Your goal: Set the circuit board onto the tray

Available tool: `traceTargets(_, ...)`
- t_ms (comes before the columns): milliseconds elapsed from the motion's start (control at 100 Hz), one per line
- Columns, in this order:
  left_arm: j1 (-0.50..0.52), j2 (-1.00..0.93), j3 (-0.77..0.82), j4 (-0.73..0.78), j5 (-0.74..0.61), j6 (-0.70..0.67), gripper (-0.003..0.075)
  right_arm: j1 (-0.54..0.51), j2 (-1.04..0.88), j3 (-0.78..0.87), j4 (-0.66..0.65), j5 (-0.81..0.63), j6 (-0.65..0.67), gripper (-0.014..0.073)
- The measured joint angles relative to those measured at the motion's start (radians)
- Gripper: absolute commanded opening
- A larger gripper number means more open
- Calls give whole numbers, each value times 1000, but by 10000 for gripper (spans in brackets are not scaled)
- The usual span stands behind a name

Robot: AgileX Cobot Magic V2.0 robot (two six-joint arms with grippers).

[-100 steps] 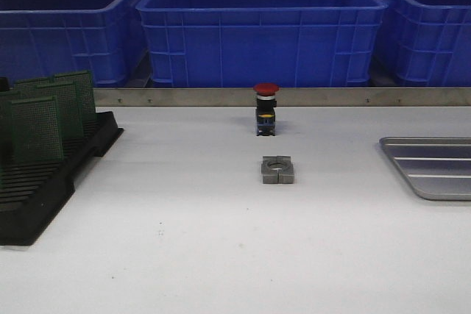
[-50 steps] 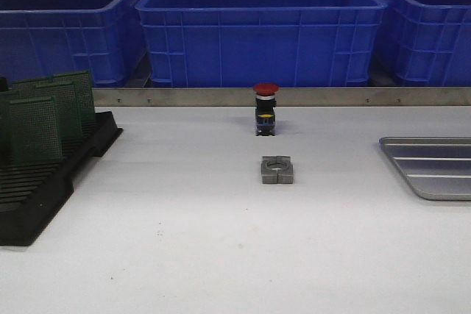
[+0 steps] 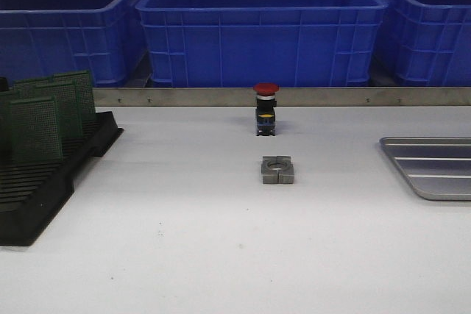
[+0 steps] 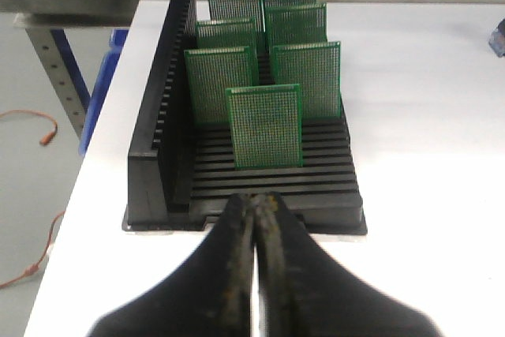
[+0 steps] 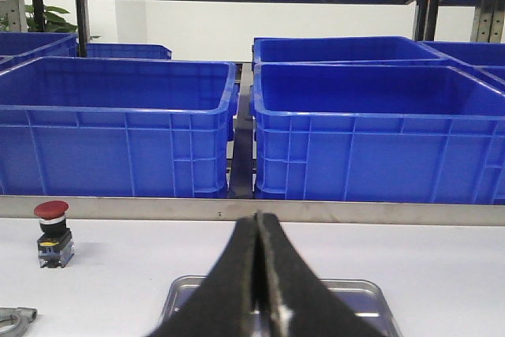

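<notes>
A: Entry, left to right. What does the front view show at far left?

B: The black slotted rack (image 3: pixel 44 182) sits at the table's left edge. Several green boards stand upright in its slots. The left wrist view counts seven; the nearest circuit board (image 4: pixel 263 126) stands alone in its row, closest to the left gripper (image 4: pixel 256 219).

A: Appearance of that board?

B: Thin, green, rectangular, covered in a fine grid of tiny holes, with a plain green border. It stands on a short edge, so its long axis runs vertically. Its broad face is turned toward the left wrist camera, parallel to the boards behind it.

A: Left gripper condition?

B: Its black fingers (image 4: pixel 229 274) press together tip to tip with nothing between them. It hangs just in front of the rack's near end, apart from the boards.

A: Centre of the table?

B: A red-capped push button (image 3: pixel 266 108) stands toward the back. A grey metal clamp block (image 3: pixel 277 169) lies nearer the front. Blue plastic bins (image 3: pixel 261 27) line the far side.

A: Right side?

B: The tray (image 3: pixel 434 167), silver-grey with long ridges and rounded corners, lies flat at the right edge, well apart from the rack. The right gripper (image 5: pixel 256 230) hangs before it, fingers closed flat against each other, holding nothing.
</notes>
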Motion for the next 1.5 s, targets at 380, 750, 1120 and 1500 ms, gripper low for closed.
traceTargets(380, 0, 446, -270, -35, 62, 211, 420, 0, 0, 0, 0, 0, 0, -112)
traceTargets(750, 0, 819, -601, -355, 190, 888, 420, 0, 0, 0, 0, -2, 0, -112)
traceTargets(1120, 0, 1084, -758, -263, 352, 1602, 419, 0, 0, 0, 0, -2, 0, -112)
traceTargets(1500, 11, 1272, -766, -191, 292, 1631, 419, 0, 0, 0, 0, -4, 0, -112)
